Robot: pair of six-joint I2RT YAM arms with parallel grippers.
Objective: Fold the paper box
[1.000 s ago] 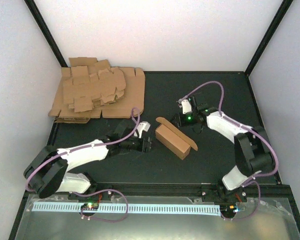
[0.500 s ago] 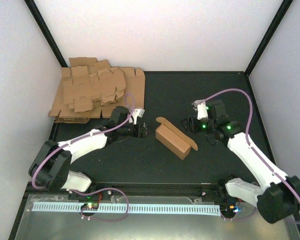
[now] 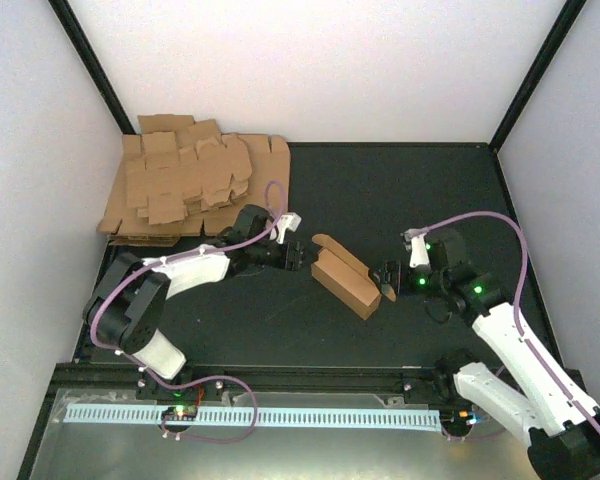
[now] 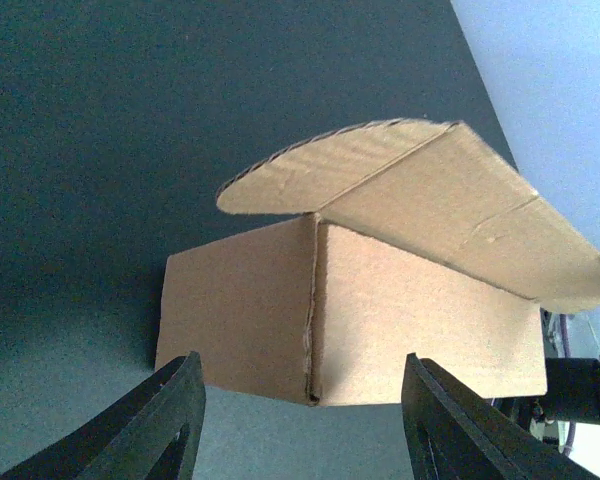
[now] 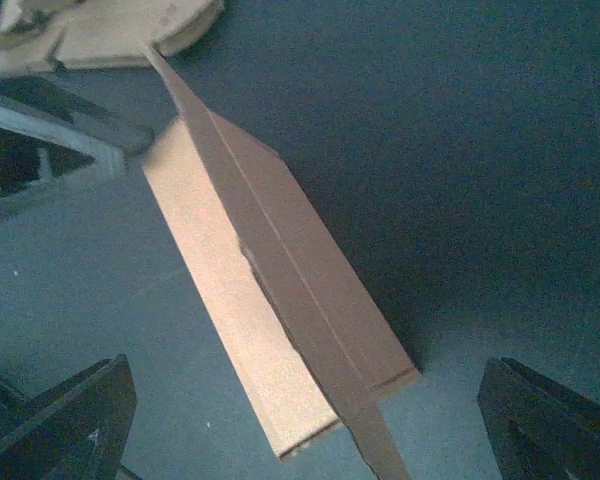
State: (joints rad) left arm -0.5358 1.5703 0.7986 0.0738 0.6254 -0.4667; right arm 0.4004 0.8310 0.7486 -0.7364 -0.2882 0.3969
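The paper box [image 3: 348, 283] lies as a small oblong brown carton on the black mat, its long lid flap [image 3: 358, 262] standing up and unclosed. My left gripper [image 3: 302, 262] is just off the carton's left end, open and touching nothing. In the left wrist view the carton's corner [image 4: 315, 310] sits a little ahead of the gripper [image 4: 302, 365], between the spread fingers. My right gripper [image 3: 387, 277] faces the carton's right end, open wide. The right wrist view shows the carton [image 5: 242, 300] running away from the gripper [image 5: 305, 370], raised lid edge-on.
A thick pile of brown cardboard sheets [image 3: 195, 185] lies at the back left corner of the mat. White walls and black frame posts enclose the table. A metal tray with a slotted white strip [image 3: 280, 415] runs along the near edge.
My right arm swung up from behind the carton to its right end, its jaws opening wide. My left gripper slid toward the back of the mat, beside the carton's left end.
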